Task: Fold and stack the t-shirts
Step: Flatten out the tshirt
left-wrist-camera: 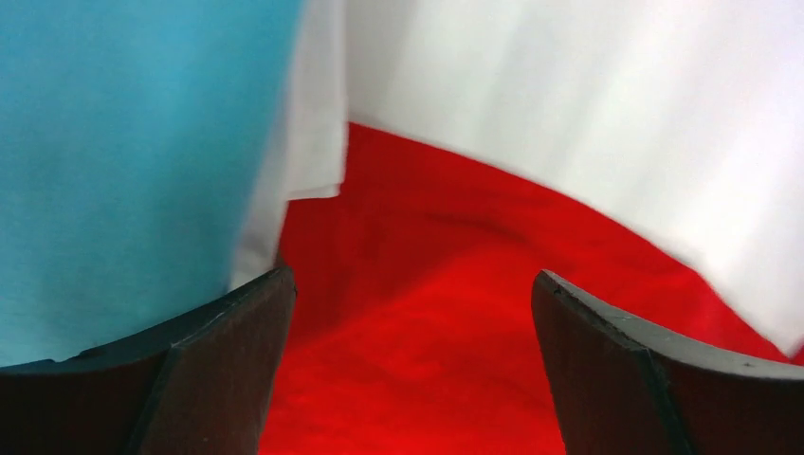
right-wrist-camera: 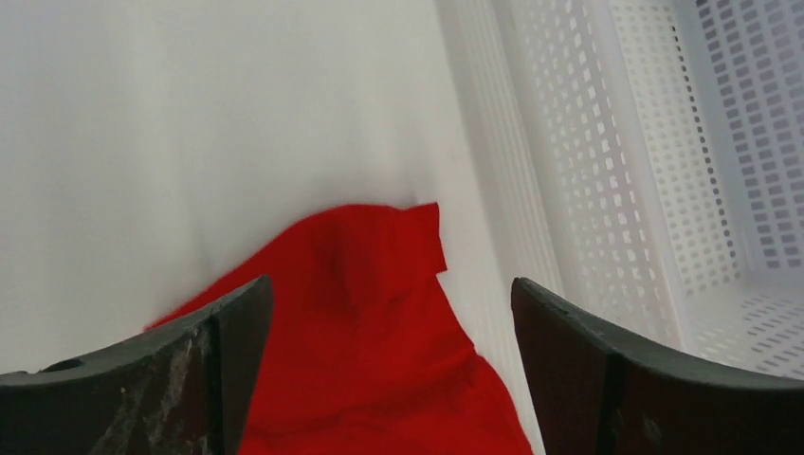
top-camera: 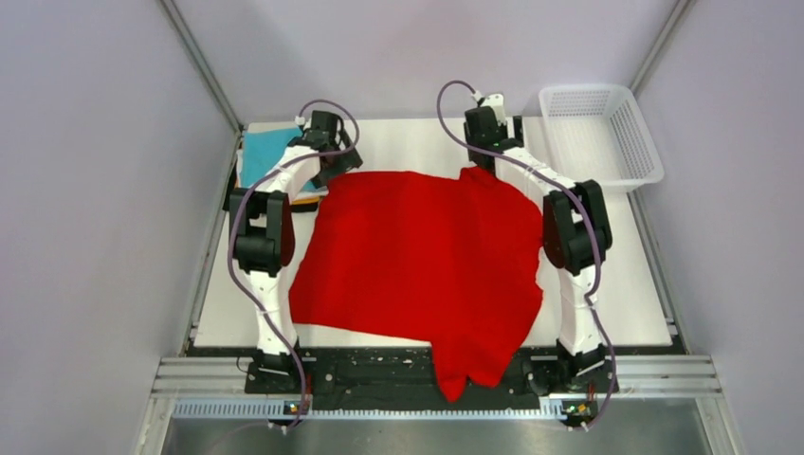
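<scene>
Loosely spread, left fingers (left-wrist-camera: 213, 379) and right fingers (right-wrist-camera: 588, 379) straddle the red tee (top-camera: 417, 256) — ungripped.

t-shirt (top-camera: 417, 251) was plain bright red | folded shirt (top-camera: 264, 152) at desk's far-left corner was teal — second shirt (left-wrist-camera: 308, 114) at its edge showed white | basket (top-camera: 599, 133) was white mesh | desk (top-camera: 408, 147) was white

The left arm (top-camera: 268, 289) and right arm (top-camera: 572, 303) are white-shelled with bulky black joint housings; a thin purplish-grey cable (top-camera: 231, 213) loops along each. Wedge-shaped fingers (left-wrist-camera: 190, 379) are matte black, the right ones (right-wrist-camera: 180, 379) scuffed.
</scene>
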`<control>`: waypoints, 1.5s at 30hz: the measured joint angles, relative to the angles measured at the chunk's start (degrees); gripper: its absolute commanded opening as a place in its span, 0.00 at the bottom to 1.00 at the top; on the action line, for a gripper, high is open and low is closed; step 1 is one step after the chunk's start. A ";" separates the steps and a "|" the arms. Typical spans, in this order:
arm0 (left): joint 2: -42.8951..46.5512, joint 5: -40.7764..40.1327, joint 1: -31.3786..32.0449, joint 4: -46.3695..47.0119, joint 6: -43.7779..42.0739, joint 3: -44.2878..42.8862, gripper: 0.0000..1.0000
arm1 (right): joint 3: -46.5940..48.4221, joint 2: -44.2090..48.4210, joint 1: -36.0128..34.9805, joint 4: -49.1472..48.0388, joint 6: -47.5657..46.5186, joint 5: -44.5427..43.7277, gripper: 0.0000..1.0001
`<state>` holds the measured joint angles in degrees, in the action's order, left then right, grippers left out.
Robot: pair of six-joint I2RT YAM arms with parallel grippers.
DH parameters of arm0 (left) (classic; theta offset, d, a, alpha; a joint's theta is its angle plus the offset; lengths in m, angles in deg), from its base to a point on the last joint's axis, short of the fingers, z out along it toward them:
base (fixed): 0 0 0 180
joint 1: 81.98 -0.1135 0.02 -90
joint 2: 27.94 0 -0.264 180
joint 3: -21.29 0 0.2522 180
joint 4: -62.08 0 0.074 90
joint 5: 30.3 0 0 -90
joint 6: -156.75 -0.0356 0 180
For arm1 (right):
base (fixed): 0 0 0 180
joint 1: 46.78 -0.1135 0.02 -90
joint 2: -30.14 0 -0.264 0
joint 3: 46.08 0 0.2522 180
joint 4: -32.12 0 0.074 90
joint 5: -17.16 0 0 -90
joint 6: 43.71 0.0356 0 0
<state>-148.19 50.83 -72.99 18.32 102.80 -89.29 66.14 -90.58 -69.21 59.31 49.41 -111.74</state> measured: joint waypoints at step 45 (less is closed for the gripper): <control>23.19 15.28 7.93 4.48 -2.10 37.86 0.99 | -5.38 -9.70 6.01 -20.33 21.64 32.74 0.99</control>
<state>-125.00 66.11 -65.05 22.80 100.71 -51.43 60.76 -100.29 -63.20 38.98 71.04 -79.00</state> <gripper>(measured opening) 0.986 0.986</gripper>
